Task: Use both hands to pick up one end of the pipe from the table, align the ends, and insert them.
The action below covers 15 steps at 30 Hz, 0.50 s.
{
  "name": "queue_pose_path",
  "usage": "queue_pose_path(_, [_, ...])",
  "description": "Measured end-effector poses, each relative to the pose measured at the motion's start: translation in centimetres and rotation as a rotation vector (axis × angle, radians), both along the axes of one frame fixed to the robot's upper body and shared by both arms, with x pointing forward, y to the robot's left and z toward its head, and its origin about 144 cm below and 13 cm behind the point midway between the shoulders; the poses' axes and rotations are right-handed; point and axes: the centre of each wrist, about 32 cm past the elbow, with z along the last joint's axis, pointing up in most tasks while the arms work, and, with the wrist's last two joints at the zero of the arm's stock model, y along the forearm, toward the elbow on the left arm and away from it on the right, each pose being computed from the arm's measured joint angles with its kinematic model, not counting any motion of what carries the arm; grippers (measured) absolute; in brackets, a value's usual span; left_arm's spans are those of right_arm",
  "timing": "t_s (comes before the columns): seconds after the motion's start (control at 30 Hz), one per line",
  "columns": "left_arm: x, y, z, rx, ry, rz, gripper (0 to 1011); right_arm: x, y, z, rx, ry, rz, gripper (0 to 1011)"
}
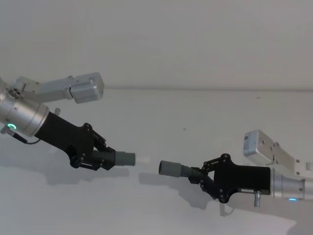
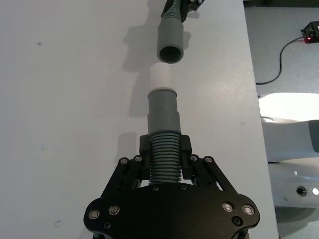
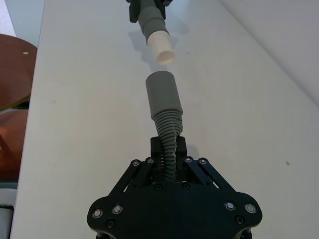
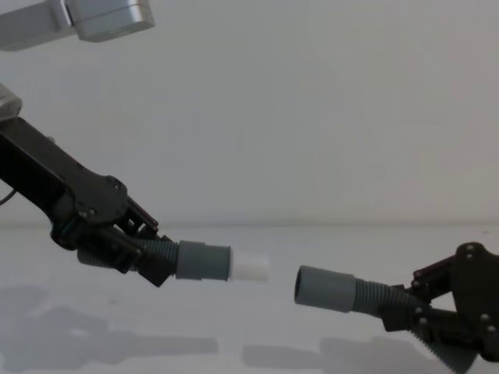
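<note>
Above the plain white table (image 1: 195, 112), the right black pincer tool (image 1: 203, 175) clamps a dark grey ribbed hose with a wide socket cuff (image 1: 172, 168). Just beyond a small gap, the left tool (image 1: 100, 157) grips the straight white-tipped hose (image 1: 122, 158), the ends facing.

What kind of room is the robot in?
Probably a lab or test room: a plain white table against a bare wall, and a small circuit board with a red light and cable beside it.
</note>
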Motion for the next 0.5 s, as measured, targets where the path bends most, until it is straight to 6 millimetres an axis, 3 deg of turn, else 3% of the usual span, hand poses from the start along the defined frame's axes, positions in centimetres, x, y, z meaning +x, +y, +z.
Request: queue_pose_path(0.5, [1.1,0.1,-0.4,0.004,0.017,-0.031,317,0.4,0.8,0.2,-0.004,-0.005,0.009,133])
